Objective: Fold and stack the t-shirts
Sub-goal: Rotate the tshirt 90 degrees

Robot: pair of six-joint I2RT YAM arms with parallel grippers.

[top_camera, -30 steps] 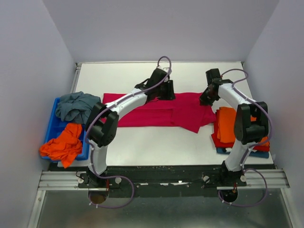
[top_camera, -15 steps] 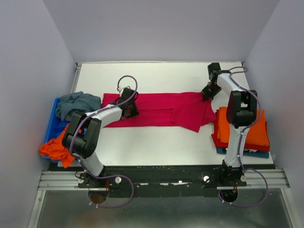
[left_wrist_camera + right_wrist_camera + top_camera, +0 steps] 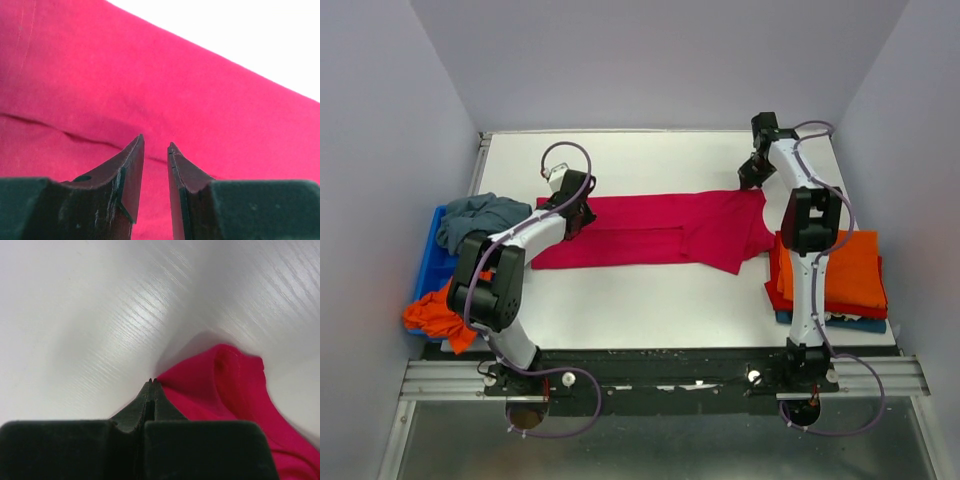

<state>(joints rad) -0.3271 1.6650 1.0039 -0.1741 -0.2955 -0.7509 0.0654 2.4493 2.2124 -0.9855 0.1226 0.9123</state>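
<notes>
A red t-shirt (image 3: 650, 228) lies spread across the middle of the white table, partly folded lengthwise. My left gripper (image 3: 577, 212) hovers over its left end; in the left wrist view the gripper (image 3: 156, 142) stands open a little, with only red cloth (image 3: 150, 75) below the gap. My right gripper (image 3: 749, 180) is at the shirt's far right corner. In the right wrist view the gripper (image 3: 152, 381) is shut, with the raised red cloth edge (image 3: 225, 385) meeting its tips.
A stack of folded shirts (image 3: 840, 270), orange on red, lies on a folded blue shirt at the right edge. At the left, a blue bin (image 3: 430, 265) holds a crumpled grey shirt (image 3: 480, 220) and an orange shirt (image 3: 445, 305). Walls close in on three sides.
My left gripper swung from the shirt's upper middle to its left end. My right gripper moved toward the back of the table, and the shirt's right corner followed it.
</notes>
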